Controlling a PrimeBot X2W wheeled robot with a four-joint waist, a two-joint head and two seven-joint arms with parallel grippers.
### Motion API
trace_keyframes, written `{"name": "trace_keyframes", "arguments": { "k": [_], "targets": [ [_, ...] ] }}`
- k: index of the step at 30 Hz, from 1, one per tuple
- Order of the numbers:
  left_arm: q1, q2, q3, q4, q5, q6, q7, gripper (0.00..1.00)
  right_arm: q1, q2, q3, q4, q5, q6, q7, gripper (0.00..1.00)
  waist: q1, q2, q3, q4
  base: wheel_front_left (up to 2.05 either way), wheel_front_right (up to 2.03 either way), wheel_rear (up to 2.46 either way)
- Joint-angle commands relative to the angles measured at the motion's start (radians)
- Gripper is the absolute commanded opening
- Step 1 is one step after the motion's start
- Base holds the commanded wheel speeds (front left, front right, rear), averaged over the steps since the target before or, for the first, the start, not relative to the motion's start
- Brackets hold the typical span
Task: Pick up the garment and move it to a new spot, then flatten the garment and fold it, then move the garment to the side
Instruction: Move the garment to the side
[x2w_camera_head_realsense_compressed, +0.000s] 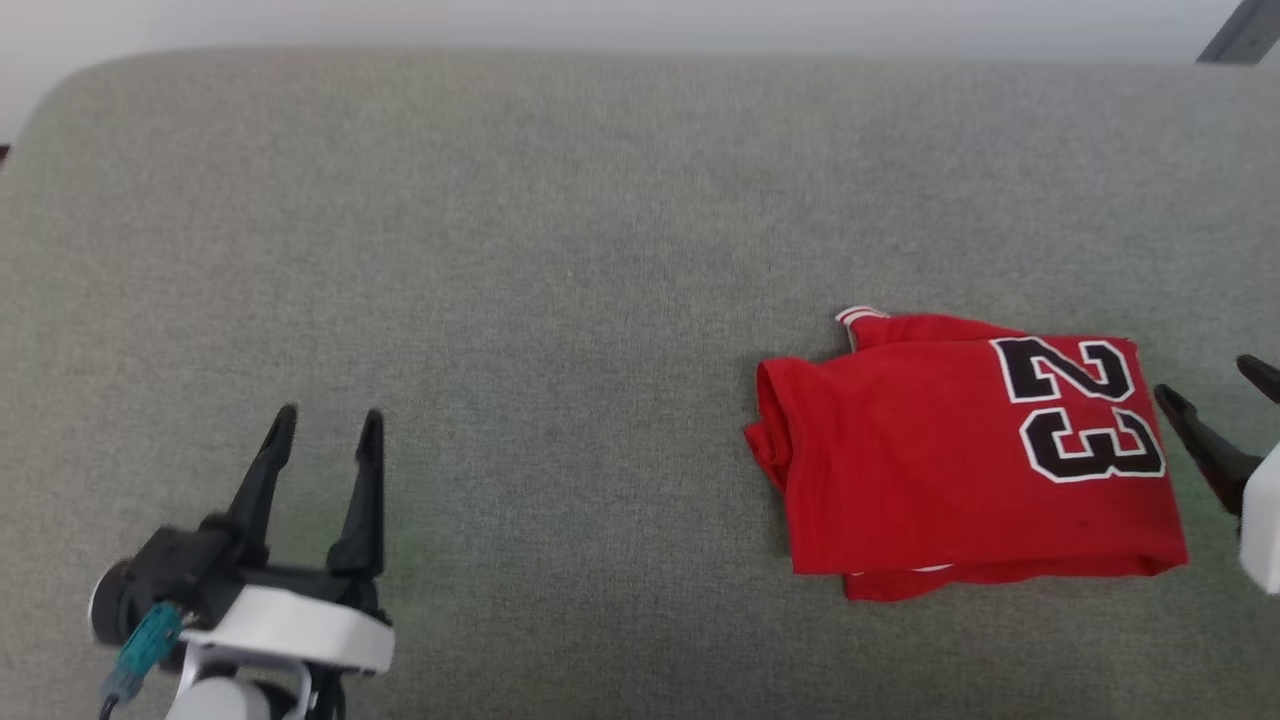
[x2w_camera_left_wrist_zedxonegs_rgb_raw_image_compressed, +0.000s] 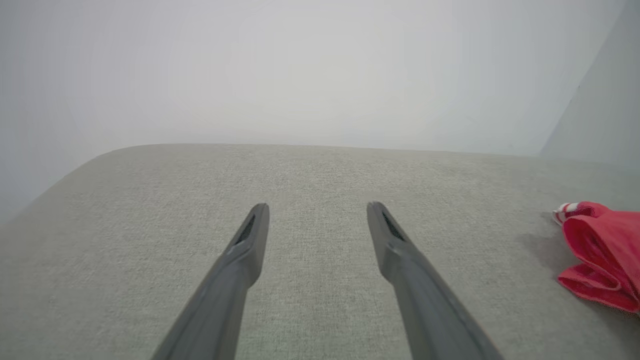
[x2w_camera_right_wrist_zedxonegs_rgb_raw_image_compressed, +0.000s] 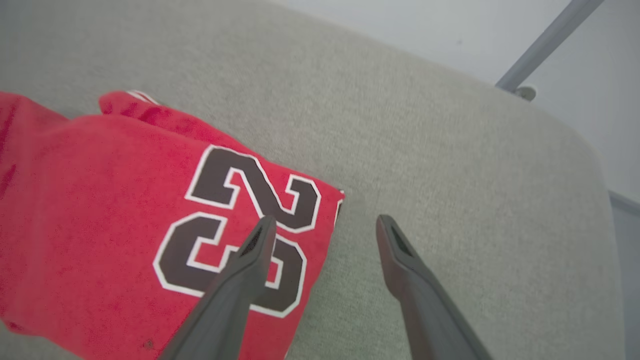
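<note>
The garment (x2w_camera_head_realsense_compressed: 950, 460) lies folded into a red rectangle on the right part of the grey surface, its black "23" facing up near its right end. A bit of striped trim (x2w_camera_head_realsense_compressed: 852, 315) pokes out at its far left corner. My right gripper (x2w_camera_head_realsense_compressed: 1215, 385) stands open just off the garment's right edge, nothing between its fingers; in the right wrist view the gripper (x2w_camera_right_wrist_zedxonegs_rgb_raw_image_compressed: 322, 225) hovers over that edge of the garment (x2w_camera_right_wrist_zedxonegs_rgb_raw_image_compressed: 100, 210). My left gripper (x2w_camera_head_realsense_compressed: 328, 418) is open and empty at the lower left, far from the garment (x2w_camera_left_wrist_zedxonegs_rgb_raw_image_compressed: 602, 260), which shows at that wrist view's right edge.
The grey fabric-covered surface (x2w_camera_head_realsense_compressed: 560, 300) has rounded far corners and a pale wall behind it. A grey metal bar (x2w_camera_right_wrist_zedxonegs_rgb_raw_image_compressed: 545, 45) slants beyond the far right corner.
</note>
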Motion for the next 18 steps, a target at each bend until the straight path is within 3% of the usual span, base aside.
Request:
{"name": "trace_keyframes", "arguments": {
  "k": [1, 9, 17, 18],
  "targets": [
    [-0.033, 0.007, -0.016, 0.002, -0.003, 0.001, -0.005, 1.0, -0.029, -0.018, 0.004, 0.005, 0.032, 0.0, 0.079, 1.0, 0.0, 0.0, 0.042, 0.005, 0.0, 0.0, 0.0],
    [-0.117, 0.008, -0.056, 0.015, -0.001, 0.001, -0.005, 1.0, -0.087, -0.033, 0.023, 0.036, 0.127, 0.0, 0.408, 1.0, 0.0, 0.0, 0.123, 0.026, 0.0, 0.0, 0.0],
    [-0.155, 0.008, -0.057, 0.018, -0.006, 0.001, -0.005, 1.0, -0.067, 0.029, 0.023, 0.043, 0.13, 0.0, 0.498, 1.0, 0.0, 0.0, 0.181, 0.039, 0.0, 0.0, 0.0],
    [-0.158, 0.008, -0.057, 0.02, -0.006, 0.001, -0.005, 1.0, -0.067, 0.037, 0.025, 0.038, 0.131, 0.0, 0.49, 0.73, 0.0, 0.0, 0.185, 0.038, 0.0, 0.0, 0.0]
  ]
}}
